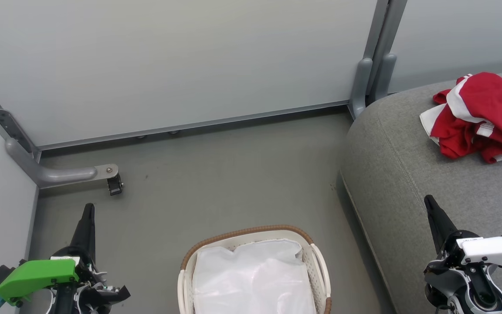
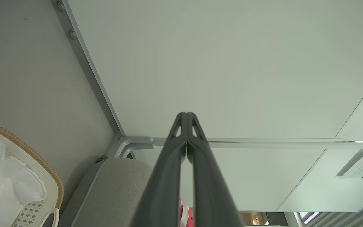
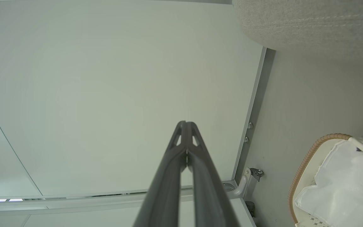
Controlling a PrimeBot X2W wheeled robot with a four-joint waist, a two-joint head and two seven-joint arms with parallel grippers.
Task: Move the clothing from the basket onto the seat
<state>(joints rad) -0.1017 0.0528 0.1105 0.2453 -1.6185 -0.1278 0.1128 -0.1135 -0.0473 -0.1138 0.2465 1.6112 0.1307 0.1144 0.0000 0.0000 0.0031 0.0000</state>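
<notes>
The red clothing (image 1: pixel 482 117) with white stripes lies crumpled on the grey seat (image 1: pixel 412 174) at the upper right; a sliver of the red clothing (image 2: pixel 181 211) peeks between my left fingers. The white basket (image 1: pixel 316 261) with a brown woven rim stands on the floor at bottom centre, holding its white liner cloth (image 1: pixel 251 279). My left gripper (image 1: pixel 88 208) is shut and empty at the lower left, left of the basket. My right gripper (image 1: pixel 428 200) is shut and empty, over the seat's front part. Both wrist views show fingertips pressed together, left gripper (image 2: pixel 186 114), right gripper (image 3: pixel 185 123).
Pale partition panels (image 1: pixel 181 65) close the back and left. A grey metal foot with a small caster (image 1: pixel 115 184) juts onto the grey floor (image 1: pixel 216 183) at left. A grey post (image 1: pixel 371 78) stands at the seat's back corner.
</notes>
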